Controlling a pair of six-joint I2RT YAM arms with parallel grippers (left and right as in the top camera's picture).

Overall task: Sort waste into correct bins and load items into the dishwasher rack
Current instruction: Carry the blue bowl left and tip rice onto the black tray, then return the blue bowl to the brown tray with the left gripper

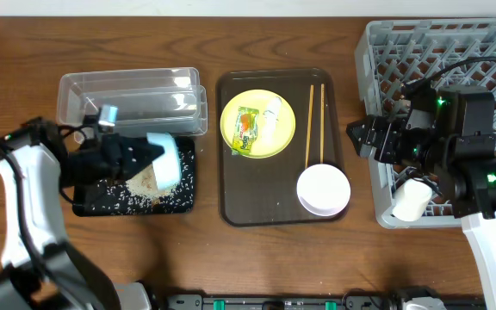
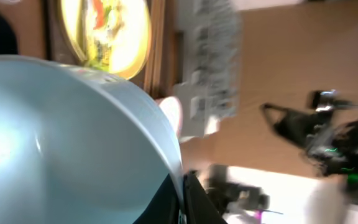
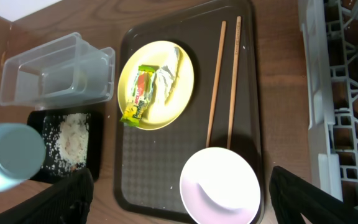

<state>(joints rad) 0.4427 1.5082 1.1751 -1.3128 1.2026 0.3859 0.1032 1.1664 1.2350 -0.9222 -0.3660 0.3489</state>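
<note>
Currently | left pincer (image 1: 147, 155) pinching light blue bowl (image 1: 167, 160), tipped over black tray (image 1: 84, 207), bench left edge | hold tilt steep so rice grains (image 1: 145, 182) land inside | right pincer (image 3: 188, 198) spread

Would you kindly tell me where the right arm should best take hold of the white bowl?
Its rim, from straight above: the white bowl sits upright and open, so the open fingers could straddle the wall, one inside, one outside. Probably choose the edge nearest the rack, away from the chopsticks, whose tips end at its far edge.
</note>
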